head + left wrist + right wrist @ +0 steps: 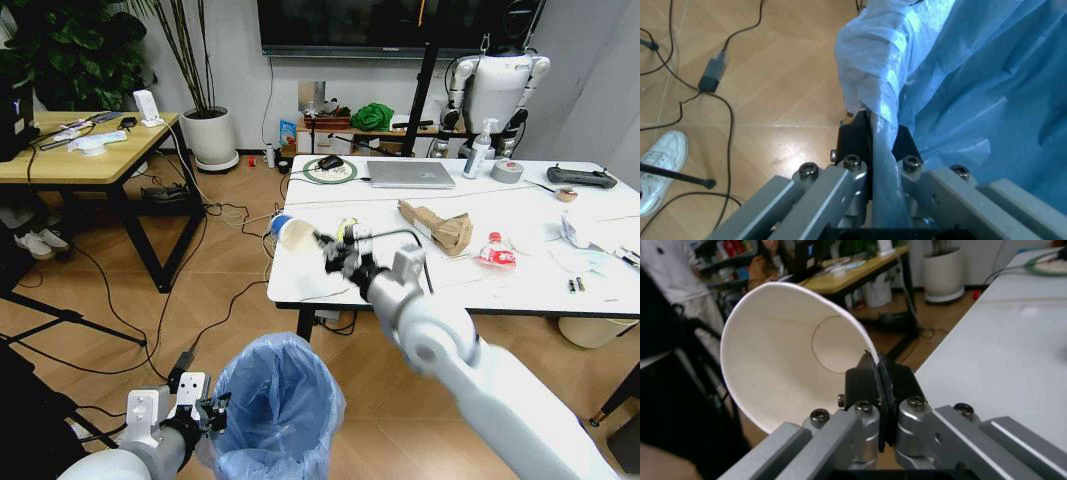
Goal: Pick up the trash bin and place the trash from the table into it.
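Right gripper (322, 246) clamped on the paper cup (293, 232) rim, at the table (520, 285) edge. Left gripper (212, 414) at 7 o'clock, pinching the trash bin (278, 405) rim.

Right tool (322, 243) holds paper cup (291, 231); left tool (213, 412) grips trash bin (276, 412).

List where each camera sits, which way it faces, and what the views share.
Head view: high on the robot, looking forward and down at the table; both arms show.
Left wrist view: on the left arm, facing the floor; left gripper jaws clamp the trash bin rim.
Right wrist view: on the right arm, facing the room beyond the table edge; right gripper pinches the paper cup.
Shared: head view also shows bin and cup.
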`<state>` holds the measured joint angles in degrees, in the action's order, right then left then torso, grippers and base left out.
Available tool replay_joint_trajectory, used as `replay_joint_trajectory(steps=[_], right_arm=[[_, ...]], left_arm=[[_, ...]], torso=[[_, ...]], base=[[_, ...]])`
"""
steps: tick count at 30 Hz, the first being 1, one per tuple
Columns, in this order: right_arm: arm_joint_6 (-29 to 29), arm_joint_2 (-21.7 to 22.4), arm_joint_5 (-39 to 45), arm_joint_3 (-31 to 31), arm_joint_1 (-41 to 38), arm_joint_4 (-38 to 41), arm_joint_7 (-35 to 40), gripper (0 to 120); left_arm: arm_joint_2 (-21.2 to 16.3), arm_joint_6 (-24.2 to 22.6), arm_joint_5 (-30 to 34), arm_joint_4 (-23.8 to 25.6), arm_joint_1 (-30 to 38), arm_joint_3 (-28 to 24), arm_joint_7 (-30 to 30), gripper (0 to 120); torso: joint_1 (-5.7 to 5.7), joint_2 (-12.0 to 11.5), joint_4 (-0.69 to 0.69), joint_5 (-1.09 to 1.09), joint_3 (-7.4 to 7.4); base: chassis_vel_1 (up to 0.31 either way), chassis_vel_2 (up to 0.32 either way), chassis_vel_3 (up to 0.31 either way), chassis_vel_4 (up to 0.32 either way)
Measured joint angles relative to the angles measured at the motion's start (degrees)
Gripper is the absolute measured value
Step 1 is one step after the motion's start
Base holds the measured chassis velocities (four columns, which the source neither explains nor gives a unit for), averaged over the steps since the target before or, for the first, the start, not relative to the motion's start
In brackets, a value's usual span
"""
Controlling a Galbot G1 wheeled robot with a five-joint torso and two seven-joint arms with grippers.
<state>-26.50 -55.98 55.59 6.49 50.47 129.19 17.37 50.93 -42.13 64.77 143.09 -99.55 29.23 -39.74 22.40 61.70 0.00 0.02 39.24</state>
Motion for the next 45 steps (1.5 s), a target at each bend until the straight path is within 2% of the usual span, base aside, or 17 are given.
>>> replay_joint_trajectory(steps=[4, 9, 14, 19, 21, 23, 25, 29, 31, 34, 36, 39, 42, 44, 45], right_arm=[[0.32, 2.62, -0.63, -0.61, 5.09, 3.38, -2.66, 0], [0.78, 6.92, -4.73, -6.09, 15.1, 8.51, -9.99, 0], [0.9, 8.25, -7.88, -6.86, 18.71, 10.19, -13.57, 0], [-0.58, 8.52, -10.11, -6.2, 18.95, 11.05, -14.8, 0], [-1.3, 9.51, -12.11, -5.58, 19.5, 12.07, -15.1, 7], [-1.6, 10.7, -13.8, -4.33, 19.79, 13.07, -15.08, 18], [-1.6, 10.82, -14.41, -3.9, 19.8, 13.07, -15.06, 22], [-0.97, 10.4, -15.76, -3.77, 19.97, 12.26, -14.62, 36], [-0.81, 8.92, -12.06, -6.62, 17.79, 11.78, -11.24, 48], [-1.3, 7.61, -7.98, -8.72, 14.66, 10.73, -7.33, 54], [-1.96, 6.16, -3.73, -11.19, 10.05, 7.53, -2.08, 63], [-2.18, 4.97, -2.84, -14.06, 4.15, 0.62, -0.09, 76], [-2.86, 4.44, -2.67, -14.4, 1.55, -2.62, 0.99, 83], [-4.34, 3.24, -1.46, -13.48, -2.58, -6.87, 4.49, 90], [-6.6, 1.43, 0.77, -11.38, -7.1, -10.86, 9.86, 95]], left_arm=[[0.04, 0.0, 1.36, -0.67, 0.55, -0.12, -1.23, 0], [0.11, 0.0, 6.75, -1.2, 2.08, -0.22, -4.36, 0], [0.41, 0.0, 7.23, -1.29, 2.03, -0.21, -5.21, 0], [1.56, 0.0, 6.99, -1.29, 1.71, -0.29, -5.63, 0], [2.25, 0.0, 6.21, -1.1, 1.09, -0.37, -5.66, 0], [3.09, 0.0, 5.58, -0.33, 0.26, -0.38, -5.67, 0], [3.39, 0.0, 5.37, -0.12, 0.12, -0.36, -5.67, 0], [3.85, 0.0, 4.91, 0.1, -0.47, -0.19, -5.68, 0], [3.87, 0.0, 4.07, 0.1, -0.85, -0.24, -5.42, 0], [3.93, 0.0, 2.91, 0.11, -1.12, -0.48, -4.88, 0], [3.96, 0.0, 1.35, 0.12, -1.48, -0.87, -4.05, 0], [3.09, 0.0, 1.0, 0.13, -1.44, -1.21, -3.38, 0], [2.34, 0.0, 0.97, 0.13, -1.28, -1.24, -3.13, 0], [1.6, 0.0, 0.96, 0.11, -1.18, -1.26, -2.94, 0], [1.29, 0.0, 0.96, 0.07, -1.25, -1.27, -2.86, 0]], torso=[[0.0, 0.0, 0.0, 0.0, 0.0], [-0.01, 0.0, -0.01, -0.01, 0.0], [0.0, 0.0, -0.01, -0.01, 0.01], [0.0, 0.0, 0.01, -0.01, 0.01], [0.01, 0.0, 0.01, -0.02, 0.01], [0.01, 0.0, 0.01, -0.02, 0.01], [0.0, 0.0, 0.01, -0.01, 0.01], [0.01, 0.0, 0.0, -0.01, 0.01], [0.0, 0.0, 0.0, -0.01, 0.01], [0.0, 0.0, 0.0, -0.02, 0.01], [0.01, -0.01, 0.02, -0.01, 0.01], [0.02, -0.01, 0.02, -0.02, 0.02], [0.02, -0.01, 0.0, -0.01, 0.02], [0.02, -0.01, -0.02, -0.02, 0.02], [0.02, -0.01, -0.03, -0.01, 0.02]], base=[[0.0, 0.0, 0.0, 0.0], [0.0, 0.0, 0.0, 0.0], [0.0, 0.0, 0.0, 0.0], [0.0, 0.0, 0.0, 0.0], [0.0, 0.0, 0.0, 0.0], [0.0, 0.0, 0.0, 0.0], [0.0, 0.0, 0.0, 0.0], [0.0, 0.0, 0.0, 0.0], [0.0, 0.0, 0.0, 0.0], [0.0, 0.0, 0.0, 0.0], [0.0, 0.0, 0.0, 0.0], [0.0, 0.0, 0.0, 0.0], [0.0, 0.0, 0.0, 0.0], [0.0, 0.0, 0.0, 0.0], [0.0, 0.0, 0.0, 0.0]])
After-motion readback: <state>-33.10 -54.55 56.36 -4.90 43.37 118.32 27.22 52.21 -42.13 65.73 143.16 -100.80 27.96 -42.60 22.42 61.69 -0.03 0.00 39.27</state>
